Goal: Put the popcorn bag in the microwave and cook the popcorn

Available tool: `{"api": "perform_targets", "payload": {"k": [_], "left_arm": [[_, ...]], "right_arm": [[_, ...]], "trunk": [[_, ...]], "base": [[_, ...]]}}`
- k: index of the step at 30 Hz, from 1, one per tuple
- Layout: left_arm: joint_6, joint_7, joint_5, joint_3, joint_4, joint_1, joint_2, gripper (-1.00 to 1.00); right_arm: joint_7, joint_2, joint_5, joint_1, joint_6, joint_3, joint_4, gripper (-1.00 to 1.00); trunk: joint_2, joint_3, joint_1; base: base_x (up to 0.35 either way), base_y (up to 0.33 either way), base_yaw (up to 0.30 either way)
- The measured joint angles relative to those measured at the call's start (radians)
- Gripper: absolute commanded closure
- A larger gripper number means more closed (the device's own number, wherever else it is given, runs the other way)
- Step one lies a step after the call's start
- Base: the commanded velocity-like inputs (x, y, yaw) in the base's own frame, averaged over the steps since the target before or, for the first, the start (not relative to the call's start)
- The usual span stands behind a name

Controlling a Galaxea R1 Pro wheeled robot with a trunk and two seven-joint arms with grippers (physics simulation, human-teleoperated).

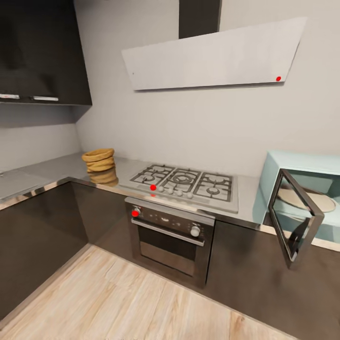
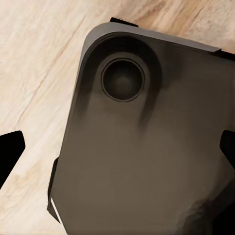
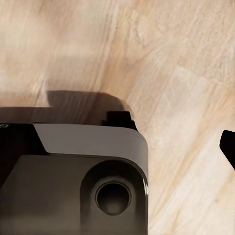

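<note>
Tan: 1 popcorn bag, 1 open microwave

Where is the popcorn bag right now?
In the head view, the popcorn bag sits on the countertop at the left, just left of the gas hob, far from the open microwave.

both grippers spread, downward-pointing

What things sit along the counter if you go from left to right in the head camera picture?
Popcorn bag → gas hob → microwave with its door swung open.
</note>
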State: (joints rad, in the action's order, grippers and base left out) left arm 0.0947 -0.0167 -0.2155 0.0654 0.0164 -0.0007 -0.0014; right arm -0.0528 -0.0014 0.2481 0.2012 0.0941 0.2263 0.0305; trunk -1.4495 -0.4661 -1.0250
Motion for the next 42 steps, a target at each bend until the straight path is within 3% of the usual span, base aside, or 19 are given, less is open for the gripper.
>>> {"api": "perform_targets", "payload": {"k": [42], "left_arm": [[-0.001, 0.0, -0.002, 0.0, 0.0, -0.001, 0.0, -1.0]], "right_arm": [[0.004, 0.0, 0.001, -0.015, -0.008, -0.001, 0.0, -1.0]], "trunk": [[0.0, 0.029, 0.0]], "base": [[0.0, 0.0, 0.255]]}}
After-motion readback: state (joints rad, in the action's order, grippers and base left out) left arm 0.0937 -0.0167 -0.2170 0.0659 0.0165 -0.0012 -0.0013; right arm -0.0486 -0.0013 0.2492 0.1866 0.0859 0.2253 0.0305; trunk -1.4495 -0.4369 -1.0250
